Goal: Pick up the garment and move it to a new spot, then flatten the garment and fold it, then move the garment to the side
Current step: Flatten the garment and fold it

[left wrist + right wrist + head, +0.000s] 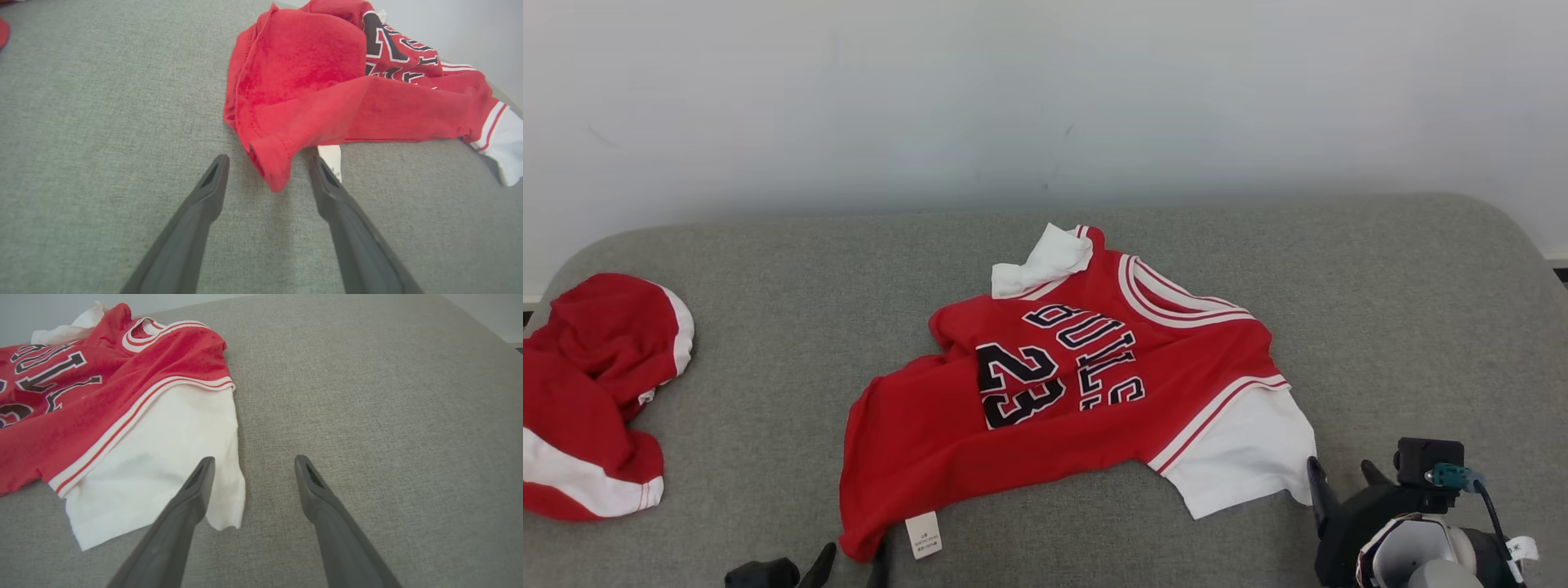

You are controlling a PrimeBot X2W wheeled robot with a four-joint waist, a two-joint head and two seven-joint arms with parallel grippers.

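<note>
Head view, from the left: a crumpled red and white cloth heap (pixel 596 392) lies at the far left of the grey cushion (pixel 768 310), well apart from everything else. At the bottom edge the left gripper (pixel 849 567) has its fingers spread and holds nothing. The left wrist view shows the tips on either side of the lower corner of the jersey (pixel 1062 384), with a white label (pixel 331 157) just beside one finger. The jersey, red with "23" on it, lies rumpled mid-cushion. The right gripper (pixel 1343 480) is also spread and empty, and sits at the edge of the white sleeve (pixel 163 469). Whether it touches the sleeve I cannot tell.
</note>
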